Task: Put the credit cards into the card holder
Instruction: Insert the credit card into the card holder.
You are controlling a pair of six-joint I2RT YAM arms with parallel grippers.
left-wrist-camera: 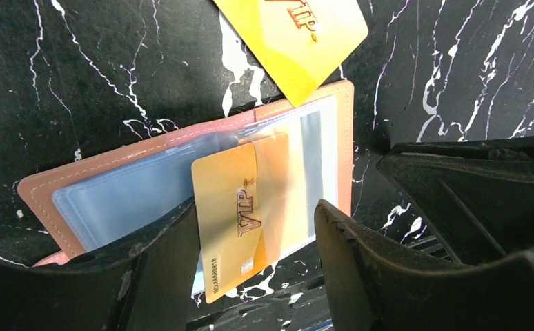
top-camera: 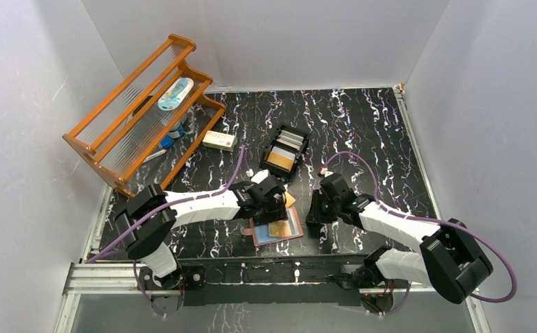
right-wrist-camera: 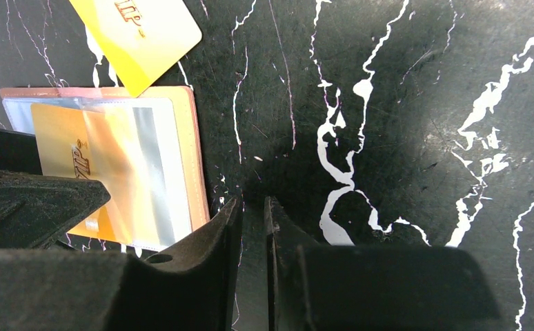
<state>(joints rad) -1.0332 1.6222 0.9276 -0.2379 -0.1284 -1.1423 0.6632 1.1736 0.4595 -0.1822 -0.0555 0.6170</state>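
The salmon card holder (left-wrist-camera: 147, 155) lies open on the table, its clear sleeves facing up. A gold VIP credit card (left-wrist-camera: 233, 221) sits partly inside one sleeve, its lower end sticking out. My left gripper (left-wrist-camera: 256, 207) is open around that card: the left finger is at the card's edge and the right finger stands clear. A second gold credit card (left-wrist-camera: 299, 34) lies flat, overlapping the holder's far edge. My right gripper (right-wrist-camera: 252, 203) hovers over bare table just right of the card holder (right-wrist-camera: 181, 152), its jaws a narrow gap apart with nothing between them.
A black slotted tray (top-camera: 284, 151) holding more cards stands behind the holder. A white-and-red small box (top-camera: 218, 140) lies to its left. An orange wooden rack (top-camera: 141, 111) with items fills the back left. White walls enclose the table.
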